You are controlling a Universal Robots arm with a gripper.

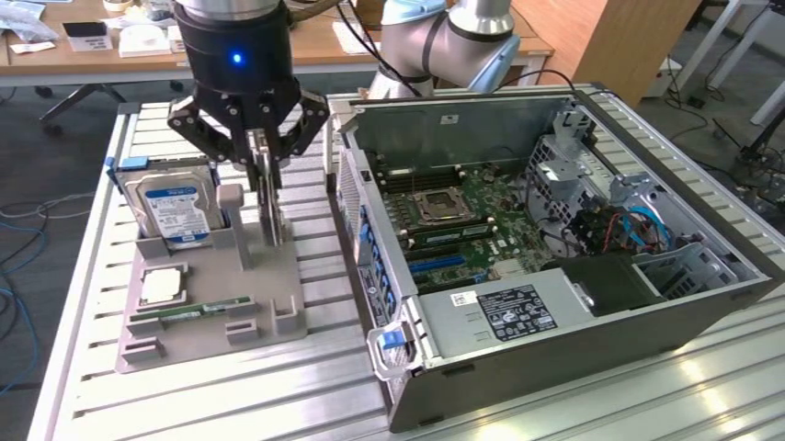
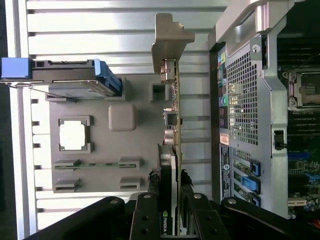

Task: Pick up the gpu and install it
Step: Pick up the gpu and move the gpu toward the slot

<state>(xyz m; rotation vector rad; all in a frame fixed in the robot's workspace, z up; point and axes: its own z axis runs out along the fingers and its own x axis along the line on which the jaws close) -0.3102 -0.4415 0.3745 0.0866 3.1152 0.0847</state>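
Observation:
The gpu (image 1: 268, 213) stands on edge, upright, over the grey holder tray (image 1: 252, 289), just beside the open computer case (image 1: 491, 317). My gripper (image 1: 263, 158) comes down on it from above, with its black fingers shut on the card's top edge. In the wrist view the gpu (image 2: 173, 95) runs edge-on away from my gripper (image 2: 170, 181), green board on one side and black cooler on the other. Its silver bracket (image 2: 170, 35) is at the far end. Whether the card's lower edge still touches the tray is hidden.
The tray also holds a silver hard drive (image 1: 172, 209) with a blue-white label, a processor chip (image 1: 164, 286) and a narrow green memory stick (image 1: 194, 311). The motherboard (image 1: 466, 216) lies exposed inside the case. Everything rests on a slatted aluminium table (image 1: 184, 404).

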